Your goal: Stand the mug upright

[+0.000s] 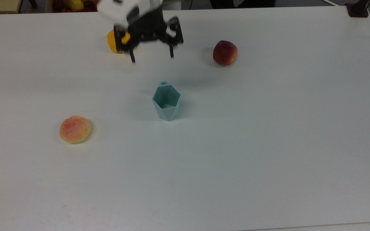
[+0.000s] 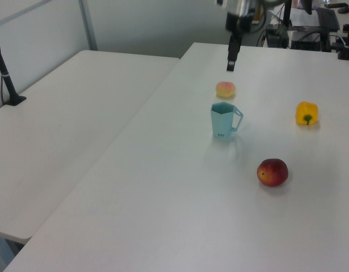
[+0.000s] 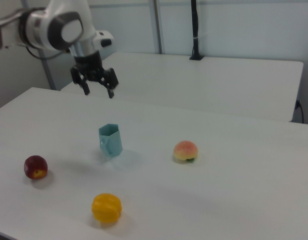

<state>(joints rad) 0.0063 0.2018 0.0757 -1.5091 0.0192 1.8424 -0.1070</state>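
Note:
The pale teal faceted mug (image 1: pixel 166 102) stands upright on the white table, its hexagonal rim facing up. It also shows in the left view as the mug (image 2: pixel 222 119), with its handle toward the left view's right, and in the right view as the mug (image 3: pixel 110 140). My gripper (image 1: pixel 152 58) hangs open high above the table, well clear of the mug, with nothing between its fingers. In the right view the gripper (image 3: pixel 98 92) is above and to the left of the mug. In the left view the gripper (image 2: pixel 231 63) hangs above and behind the mug.
A red apple (image 1: pixel 225 53) lies to the top view's right of the mug. A yellow pepper (image 1: pixel 115 41) sits partly behind the gripper. A peach (image 1: pixel 75 129) lies at the top view's left. A second table (image 2: pixel 61 107) stands beside this one.

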